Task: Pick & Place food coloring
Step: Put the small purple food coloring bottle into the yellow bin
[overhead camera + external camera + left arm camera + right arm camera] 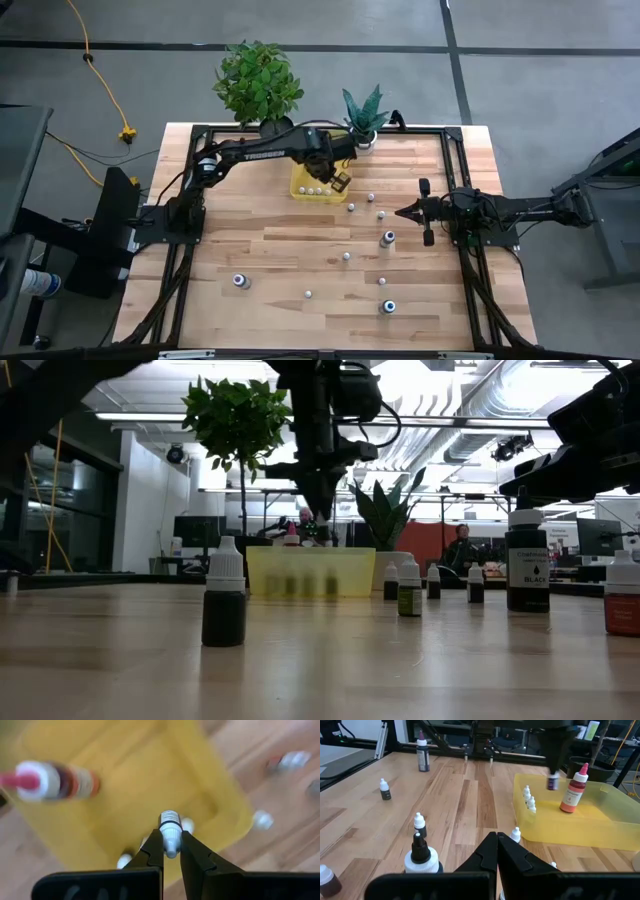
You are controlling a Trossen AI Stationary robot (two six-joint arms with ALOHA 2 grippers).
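Left gripper (171, 851) is pinched on a small food coloring bottle (170, 827), holding it by the white cap with the body pointing away from the wrist, hanging over the yellow bin (316, 184) at the far side of the table. Fingers (152, 851) are dark, angular, nearly pressed together on the cap. From the right wrist view the held bottle (553, 782) has a dark purple body and sits above the bin's open top, not touching it.

Bin is translucent yellow plastic, rectangular, low-walled. Inside: a taller red bottle (573, 794) with a pink pointed tip, standing upright, plus a row of small white-capped bottles (529, 800) along one wall.

Rest of the food coloring is scattered over the wood plank table (260, 260): tiny bottles with pale caps, dark or tinted bodies, well apart from each other. A few bigger ones with dark bodies and white tops, e.g. one near the table's middle right (387, 239), one at front left (239, 281), one at front right (388, 307). Low view shows one labelled black (527, 565) and a dark green one up close (224, 605).

Right gripper (497, 842) is pressed together, holding nothing, parked over the right side of the table pointing toward the middle

Two potted plants (258, 84) stand at the far edge
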